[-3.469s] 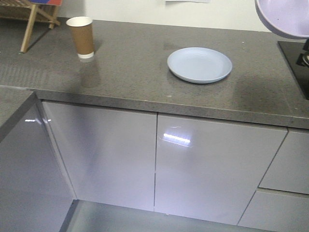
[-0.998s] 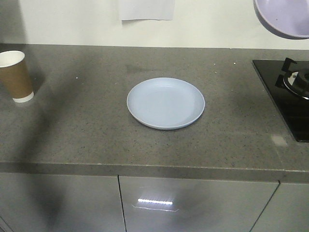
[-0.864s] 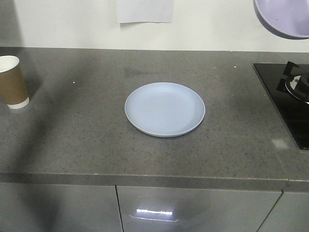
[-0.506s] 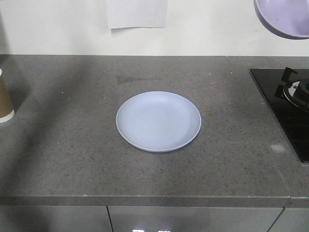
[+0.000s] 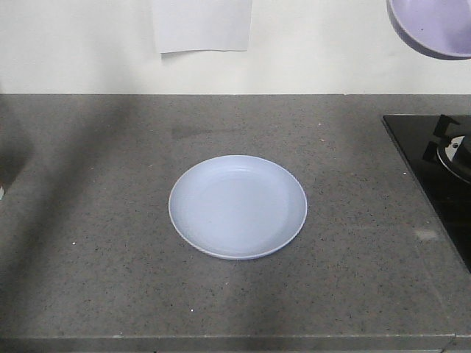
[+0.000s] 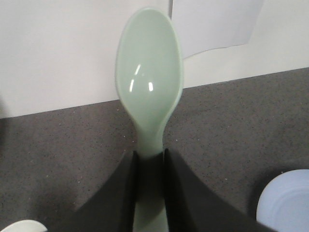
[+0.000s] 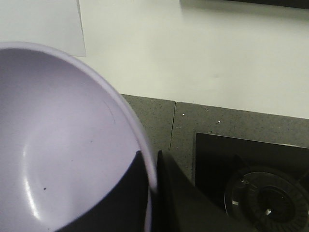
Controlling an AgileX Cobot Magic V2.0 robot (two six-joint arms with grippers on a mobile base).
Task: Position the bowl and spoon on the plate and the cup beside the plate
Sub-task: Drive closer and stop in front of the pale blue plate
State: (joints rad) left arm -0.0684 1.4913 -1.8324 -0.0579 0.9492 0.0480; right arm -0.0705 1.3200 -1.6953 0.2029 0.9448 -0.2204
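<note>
On grey countertop (image 5: 88,279), about mid-width and somewhat nearer the front edge than the back edge: plate (image 5: 238,207), lying flat. Well apart from black hob (image 5: 434,169) at the right edge. Also seen in the left wrist view, lower right, as a pale blue arc (image 6: 285,203).

Left gripper (image 6: 149,157) clamped on spoon (image 6: 149,87) by the handle, one dark finger on each side. Scoop end sticking out past the fingertips, hollow face toward the camera. Held in the air above the countertop, pointing at the back edge and white wall (image 6: 58,48). Not touching the plate.

Right gripper (image 7: 152,166) pinching bowl (image 7: 63,145) at the rim, one finger inside, one outside. Bowl tilted, in the air, clear of the countertop, with the hob (image 7: 251,183) below and to its right. In the front view, cut off by the top right corner (image 5: 434,26), high above the right end of the countertop.

Cup (image 6: 21,226): only a sliver of pale rim at the lower left of the left wrist view, probably it; rest out of frame.

White paper sheet (image 5: 202,26) on the wall behind the back edge.
</note>
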